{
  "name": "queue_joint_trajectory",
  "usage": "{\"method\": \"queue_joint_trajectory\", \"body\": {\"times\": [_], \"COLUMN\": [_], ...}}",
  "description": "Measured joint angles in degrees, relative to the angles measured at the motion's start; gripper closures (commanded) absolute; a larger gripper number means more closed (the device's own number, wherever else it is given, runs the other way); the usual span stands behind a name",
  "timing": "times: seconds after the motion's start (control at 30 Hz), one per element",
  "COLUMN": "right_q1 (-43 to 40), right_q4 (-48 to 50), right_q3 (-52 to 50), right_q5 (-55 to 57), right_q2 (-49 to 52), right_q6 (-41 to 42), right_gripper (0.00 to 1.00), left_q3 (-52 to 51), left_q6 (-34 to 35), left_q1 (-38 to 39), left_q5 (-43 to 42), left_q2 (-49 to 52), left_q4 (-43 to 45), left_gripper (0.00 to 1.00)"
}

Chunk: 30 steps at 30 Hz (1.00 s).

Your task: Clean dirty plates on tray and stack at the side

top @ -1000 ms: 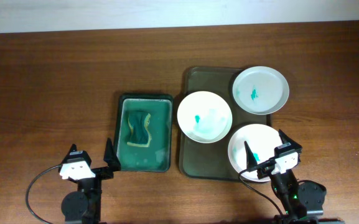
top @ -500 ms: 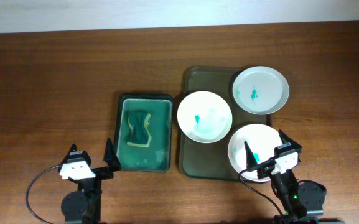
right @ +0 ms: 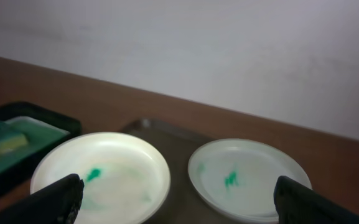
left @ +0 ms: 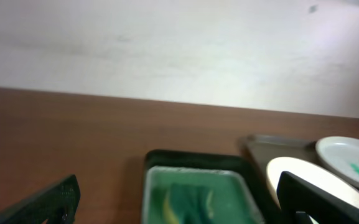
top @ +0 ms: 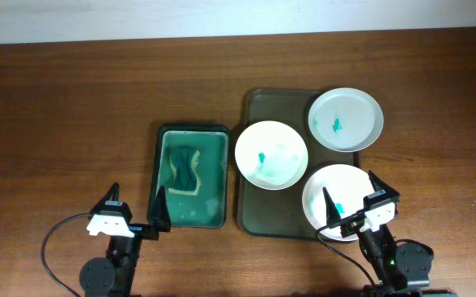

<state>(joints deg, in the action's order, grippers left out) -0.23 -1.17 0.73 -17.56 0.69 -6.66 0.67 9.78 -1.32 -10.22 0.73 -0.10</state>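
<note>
Three white plates lie on the dark tray (top: 258,107). One with teal stains sits at the tray's left (top: 270,154) and shows in the right wrist view (right: 101,177). One with a teal stain sits at the back right (top: 345,119) and shows too (right: 247,177). The third (top: 341,194) is at the front right, partly under my right gripper (top: 351,198), which is open and empty above it. My left gripper (top: 137,208) is open and empty at the front left corner of the green sponge basin (top: 190,173).
The basin holds a green and yellow sponge (top: 186,169), seen blurred in the left wrist view (left: 188,202). Bare wooden table (top: 73,107) lies left of and behind the basin and right of the tray.
My left gripper has shifted right, toward the basin's front left corner, and turned a little. The right arm and the plates have not moved.
</note>
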Motion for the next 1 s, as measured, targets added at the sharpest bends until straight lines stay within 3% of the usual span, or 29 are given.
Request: {"method": "queue_joint_trajectory", "body": {"times": [0.1, 0.23, 0.37, 0.5, 0.63, 0.8, 1.0], "right_q1": [0.0, 0.0, 0.0, 0.0, 0.0, 0.0, 0.0], "right_q4": [3.4, 3.0, -7.5, -18.0, -30.3, -42.6, -42.3], "right_q3": [-0.1, 0.4, 8.0, 22.6, 40.6, 57.7, 62.9], "right_q5": [-4.7, -10.2, -11.5, -12.6, -12.8, -12.8, -12.8], "right_q2": [0.0, 0.0, 1.8, 10.1, 28.2, 49.5, 66.8], "right_q6": [0.0, 2.9, 5.5, 6.7, 6.2, 4.3, 3.2], "right_gripper": [0.02, 0.02, 0.02, 0.02, 0.02, 0.02, 0.02], "left_q3": [0.1, 3.8, 13.8, 29.7, 45.1, 56.5, 59.3], "left_q6": [0.0, -1.0, -3.0, -6.9, -8.9, -9.5, -9.6], "left_q1": [0.0, 0.0, 0.0, 0.0, 0.0, 0.0, -0.1], "left_q5": [-2.0, -2.9, -2.8, -1.5, -1.4, -1.8, -3.3], "left_q2": [0.0, 0.2, 4.5, 15.3, 31.0, 47.7, 58.4], "left_q4": [1.6, -2.6, -12.0, -25.5, -35.8, -43.8, -47.7], "left_gripper": [0.01, 0.01, 0.01, 0.01, 0.01, 0.01, 0.01]}}
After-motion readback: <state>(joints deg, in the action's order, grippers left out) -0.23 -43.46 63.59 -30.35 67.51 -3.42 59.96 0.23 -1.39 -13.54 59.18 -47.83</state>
